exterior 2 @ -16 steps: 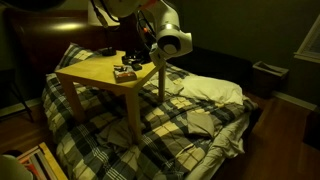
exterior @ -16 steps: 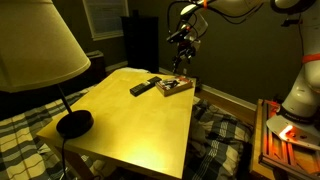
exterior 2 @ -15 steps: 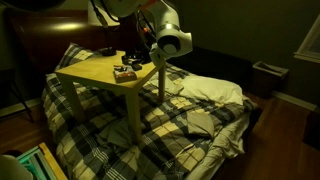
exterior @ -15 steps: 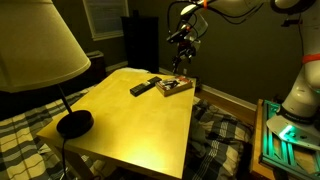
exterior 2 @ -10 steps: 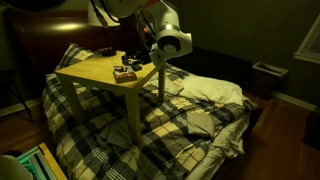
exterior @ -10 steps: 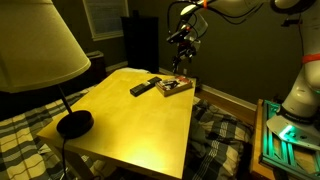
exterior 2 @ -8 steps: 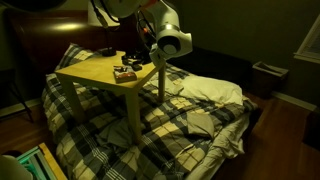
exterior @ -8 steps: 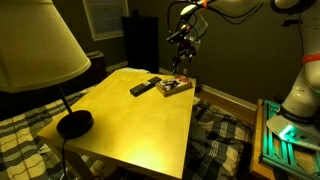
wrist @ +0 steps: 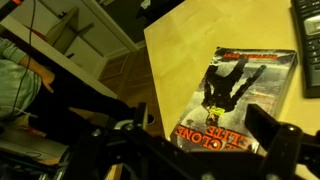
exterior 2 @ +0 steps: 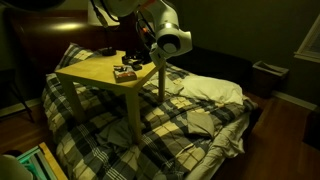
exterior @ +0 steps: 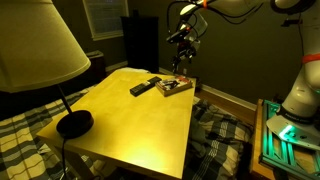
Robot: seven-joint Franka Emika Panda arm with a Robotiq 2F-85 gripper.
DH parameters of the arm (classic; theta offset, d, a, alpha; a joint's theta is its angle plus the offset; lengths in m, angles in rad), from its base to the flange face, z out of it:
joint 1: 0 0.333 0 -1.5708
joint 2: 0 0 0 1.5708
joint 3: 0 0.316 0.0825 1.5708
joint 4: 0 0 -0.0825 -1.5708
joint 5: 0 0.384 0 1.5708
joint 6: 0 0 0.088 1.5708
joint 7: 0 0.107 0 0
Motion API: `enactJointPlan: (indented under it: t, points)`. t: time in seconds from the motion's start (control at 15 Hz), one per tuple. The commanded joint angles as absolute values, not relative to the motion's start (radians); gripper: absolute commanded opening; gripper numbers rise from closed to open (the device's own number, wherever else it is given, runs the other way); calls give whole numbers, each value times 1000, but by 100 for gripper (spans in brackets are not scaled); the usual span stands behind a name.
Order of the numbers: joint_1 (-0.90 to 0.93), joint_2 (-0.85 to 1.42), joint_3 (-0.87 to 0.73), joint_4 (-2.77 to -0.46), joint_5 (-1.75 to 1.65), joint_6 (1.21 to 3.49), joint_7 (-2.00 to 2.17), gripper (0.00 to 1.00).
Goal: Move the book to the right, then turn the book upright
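The book (exterior: 175, 87) lies flat on the yellow table (exterior: 130, 125), close to its far right corner. In the wrist view the book (wrist: 243, 92) shows a pale cover with a dark figure and red lettering. My gripper (exterior: 183, 52) hangs a short way above it, open, with nothing between its fingers. In the wrist view the gripper (wrist: 205, 140) looks at a slant on the cover, and the dark fingers (wrist: 276, 138) stand wide to either side. An exterior view shows the book (exterior 2: 125, 73) near the table's edge.
A slim black remote (exterior: 146, 86) lies just beside the book, also at the frame edge (wrist: 310, 40). A big lamp (exterior: 35, 45) with a dark round base (exterior: 73, 123) stands on the near left. The table (exterior 2: 100, 70) stands over a plaid bed (exterior 2: 190, 110).
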State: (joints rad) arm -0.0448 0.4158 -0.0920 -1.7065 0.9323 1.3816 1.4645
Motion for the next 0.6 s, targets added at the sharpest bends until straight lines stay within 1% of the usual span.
enactJointPlan:
  t: [0.0,0.53]
  points:
    - [-39,418,-92,-1700,922,1387,1462,100]
    - [-29,424,-90,-1689,911,1391,1460,100]
